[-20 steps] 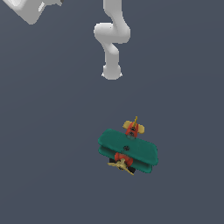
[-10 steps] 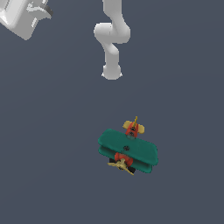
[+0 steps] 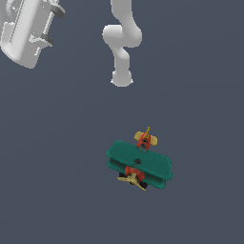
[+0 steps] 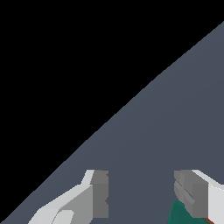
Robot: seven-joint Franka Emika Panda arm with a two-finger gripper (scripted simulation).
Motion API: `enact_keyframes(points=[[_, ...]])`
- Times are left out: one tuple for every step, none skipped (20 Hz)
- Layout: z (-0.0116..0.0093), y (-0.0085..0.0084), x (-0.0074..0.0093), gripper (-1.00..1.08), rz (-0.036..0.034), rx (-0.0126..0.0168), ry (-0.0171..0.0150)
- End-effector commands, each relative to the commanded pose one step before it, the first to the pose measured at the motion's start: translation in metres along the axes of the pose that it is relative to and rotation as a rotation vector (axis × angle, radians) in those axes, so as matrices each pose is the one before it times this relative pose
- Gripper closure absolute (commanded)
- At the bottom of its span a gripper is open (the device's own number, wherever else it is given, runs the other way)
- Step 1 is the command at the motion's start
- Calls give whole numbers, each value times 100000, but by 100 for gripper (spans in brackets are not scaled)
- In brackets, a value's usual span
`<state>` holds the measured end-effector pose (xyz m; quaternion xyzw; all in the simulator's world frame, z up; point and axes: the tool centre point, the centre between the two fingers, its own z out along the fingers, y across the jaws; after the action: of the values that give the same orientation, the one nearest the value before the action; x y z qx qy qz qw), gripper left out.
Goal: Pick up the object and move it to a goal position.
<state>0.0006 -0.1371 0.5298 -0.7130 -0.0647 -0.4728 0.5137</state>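
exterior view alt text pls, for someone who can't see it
A small toy biplane with teal-green wings, red body and yellow propeller and tail fins sits alone on a flat dark grey floor. The white robot arm's base rises behind it, and the white gripper hangs far off at the exterior view's upper left, its dark-tipped fingers apart and holding nothing.

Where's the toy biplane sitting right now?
In the exterior view the toy biplane rests on the grey floor, lower centre-right, below the arm's base and far from the gripper at upper left.

You're looking at a plain white arm [image 3: 121,43] w/ rounded, tube-like joints; blocky white gripper [image 4: 142,194], grey pads [image 4: 99,192] on the jaws' inner faces.
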Motion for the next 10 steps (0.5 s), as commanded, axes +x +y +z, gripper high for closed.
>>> enact_keyframes(points=[[71, 1326, -515, -20, 2031, 1102, 1564], [43, 554, -232, -20, 853, 380, 553], [52, 565, -246, -20, 872, 362, 530], [61, 576, -260, -20, 889, 343, 505], [68, 588, -274, -20, 908, 325, 482], [77, 598, -289, -20, 924, 306, 457], [85, 609, -303, -20, 942, 287, 433], [93, 620, -317, -20, 957, 267, 408], [100, 631, -331, -20, 974, 247, 383], [109, 640, -346, -20, 986, 226, 357]])
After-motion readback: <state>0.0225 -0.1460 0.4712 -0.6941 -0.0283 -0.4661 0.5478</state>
